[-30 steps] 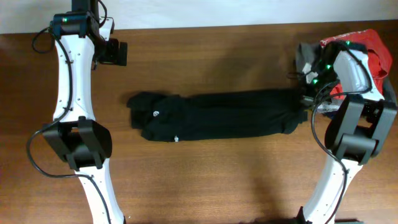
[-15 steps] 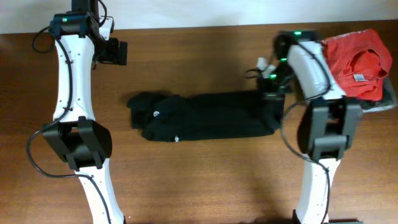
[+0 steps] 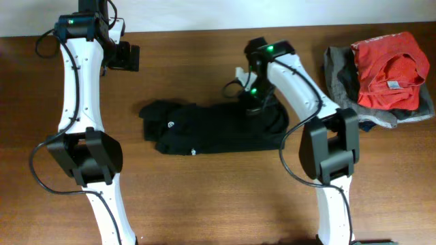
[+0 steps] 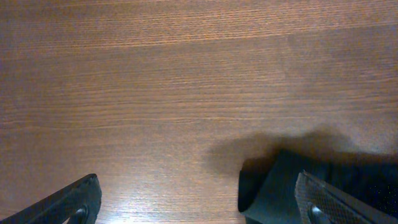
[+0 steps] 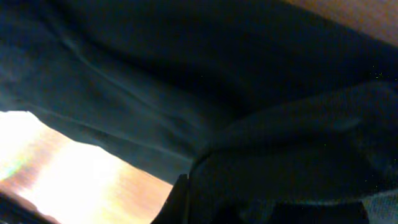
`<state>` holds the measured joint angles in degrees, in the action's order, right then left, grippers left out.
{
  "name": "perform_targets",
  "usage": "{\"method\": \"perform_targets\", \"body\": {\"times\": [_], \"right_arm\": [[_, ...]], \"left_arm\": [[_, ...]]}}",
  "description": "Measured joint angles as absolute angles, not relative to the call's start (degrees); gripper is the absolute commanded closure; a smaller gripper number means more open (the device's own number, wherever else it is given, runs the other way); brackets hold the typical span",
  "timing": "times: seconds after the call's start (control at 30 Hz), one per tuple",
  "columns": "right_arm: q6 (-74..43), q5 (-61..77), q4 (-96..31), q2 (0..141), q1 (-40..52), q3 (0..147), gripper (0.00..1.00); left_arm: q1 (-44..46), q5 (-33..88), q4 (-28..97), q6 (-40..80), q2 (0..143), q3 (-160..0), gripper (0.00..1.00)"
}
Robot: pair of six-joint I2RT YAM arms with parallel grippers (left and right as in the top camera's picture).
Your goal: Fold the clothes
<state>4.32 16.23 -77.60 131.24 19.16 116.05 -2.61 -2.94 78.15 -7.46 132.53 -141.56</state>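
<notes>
**Black clothes [image 5: 155,81] crowd the right wrist view**

The dark fabric covers nearly everything, creased in long diagonal folds, with a thicker bunched fold at its lower right. Below-left of the clothes lies a glaring patch of wooden table [image 5: 56,162]; another sliver shows above-right of them.

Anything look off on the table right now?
Nothing spilled or damaged. The black garment lies as a lumpy strip, its right end bunched where the right gripper pinches it. The red shirt sits crumpled on the grey garment at far right.

Holds left gripper [image 3: 128,58] wide open at the rear, right gripper [image 3: 255,103] set inward and low, clamped on clothes [image 3: 204,129].
</notes>
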Motion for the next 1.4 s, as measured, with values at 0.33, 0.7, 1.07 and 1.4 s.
{"method": "perform_targets", "body": {"times": [0.33,0.7,1.07,1.4], "right_arm": [[2.6,16.9,-78.1,131.2,21.8,117.0,0.30],[1.5,11.3,-86.9,131.2,15.0,124.9,0.37],[3.2,5.2,-88.8,131.2,10.7,120.9,0.60],[3.7,5.1,-85.2,131.2,10.7,114.7,0.64]], "left_arm": [[-2.6,-2.9,78.0,-7.5,132.5,-141.6,0.01],[-2.6,-3.0,78.0,-7.4,132.5,-141.6,0.01],[-2.6,-3.0,77.9,-7.4,132.5,-141.6,0.01],[-2.6,-2.9,78.0,-7.4,132.5,-141.6,0.01]]}}
